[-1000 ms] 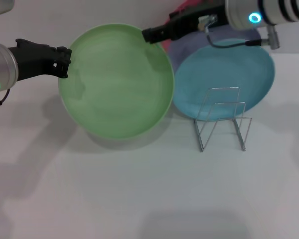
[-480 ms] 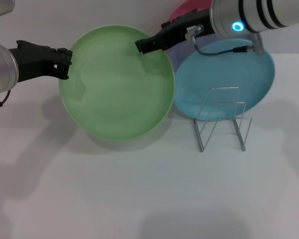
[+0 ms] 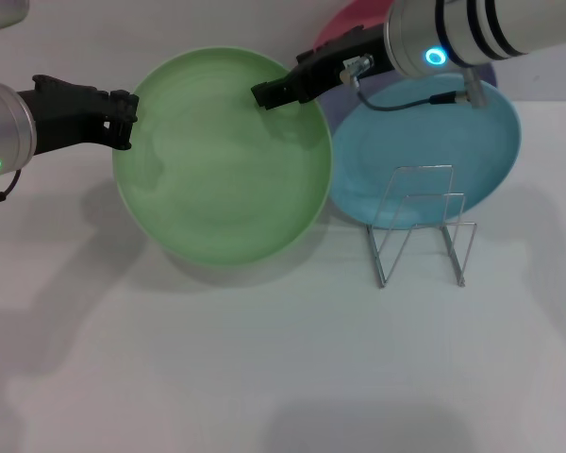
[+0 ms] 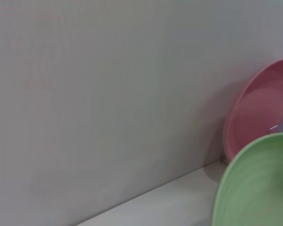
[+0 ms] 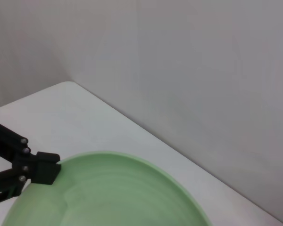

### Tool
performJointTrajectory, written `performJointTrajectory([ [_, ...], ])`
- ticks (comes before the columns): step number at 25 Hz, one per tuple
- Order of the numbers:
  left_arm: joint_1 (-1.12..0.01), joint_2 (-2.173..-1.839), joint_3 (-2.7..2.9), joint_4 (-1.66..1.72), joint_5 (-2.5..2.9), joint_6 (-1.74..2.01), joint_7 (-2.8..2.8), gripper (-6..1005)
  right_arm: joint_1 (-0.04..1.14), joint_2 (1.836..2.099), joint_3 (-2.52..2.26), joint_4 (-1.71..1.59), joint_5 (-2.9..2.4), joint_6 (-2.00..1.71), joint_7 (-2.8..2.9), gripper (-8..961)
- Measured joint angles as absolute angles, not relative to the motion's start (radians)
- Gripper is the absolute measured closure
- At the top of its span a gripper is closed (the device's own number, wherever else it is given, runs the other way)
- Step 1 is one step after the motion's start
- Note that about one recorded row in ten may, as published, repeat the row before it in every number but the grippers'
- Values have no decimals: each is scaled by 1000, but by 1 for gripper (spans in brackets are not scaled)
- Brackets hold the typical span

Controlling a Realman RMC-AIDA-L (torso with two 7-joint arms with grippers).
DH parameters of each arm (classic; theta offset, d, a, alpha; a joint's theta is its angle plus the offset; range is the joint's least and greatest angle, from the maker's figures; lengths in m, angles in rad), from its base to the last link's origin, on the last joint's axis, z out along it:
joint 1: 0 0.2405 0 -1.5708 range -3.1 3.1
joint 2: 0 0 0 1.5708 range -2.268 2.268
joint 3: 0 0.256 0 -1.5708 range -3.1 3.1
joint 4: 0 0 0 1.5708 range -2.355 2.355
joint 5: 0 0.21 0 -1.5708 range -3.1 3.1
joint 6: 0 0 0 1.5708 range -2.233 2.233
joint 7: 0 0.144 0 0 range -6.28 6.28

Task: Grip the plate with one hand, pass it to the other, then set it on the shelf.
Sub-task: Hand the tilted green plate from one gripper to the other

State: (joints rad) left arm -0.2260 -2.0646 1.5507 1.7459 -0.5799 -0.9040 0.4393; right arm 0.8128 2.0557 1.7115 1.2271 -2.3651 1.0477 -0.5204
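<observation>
The light green plate (image 3: 222, 179) is held tilted above the white table, its face toward the head camera. My left gripper (image 3: 124, 118) is shut on the plate's left rim. My right gripper (image 3: 264, 92) reaches in from the right and sits over the plate's upper right rim. The wire shelf (image 3: 424, 168) stands empty on the table to the plate's right. In the right wrist view the green plate (image 5: 113, 193) fills the lower part, with the left gripper (image 5: 37, 169) at its edge. The left wrist view shows the plate's edge (image 4: 259, 183).
A turquoise plate (image 3: 377, 142) leans against the back wall behind the shelf. A pink plate (image 3: 354, 19) stands behind it and also shows in the left wrist view (image 4: 259, 113). A sliver of a lavender plate (image 3: 332, 94) shows between them.
My right gripper has moved a little left and down, further in over the plate's upper right rim. The left gripper and the plate have stayed still.
</observation>
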Motion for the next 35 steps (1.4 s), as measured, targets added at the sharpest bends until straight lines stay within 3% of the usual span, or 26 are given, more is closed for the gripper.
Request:
performJointTrajectory([
  [7, -224, -2065, 1551, 1746, -581, -905, 440, 948, 811, 2060, 1655, 1234, -2387, 1008, -546, 229],
  [12, -221, -2065, 1551, 1746, -594, -905, 441, 947, 815, 2061, 1619, 1234, -2427, 1005, -549, 440],
  [15, -218, -2064, 1553, 1746, -598, -901, 442, 946, 806, 2064, 1604, 1249, -2433, 999, -549, 670],
  [23, -217, -2064, 1557, 1749, -623, -897, 452, 944, 757, 2074, 1591, 1330, -2449, 990, -550, 759],
  [29, -215, -2065, 1560, 1758, -645, -886, 459, 746, 740, 2074, 1584, 1340, -2455, 993, -552, 846],
  [35, -213, -2065, 1560, 1775, -647, -882, 476, 619, 708, 2074, 1587, 1372, -2465, 991, -550, 920],
])
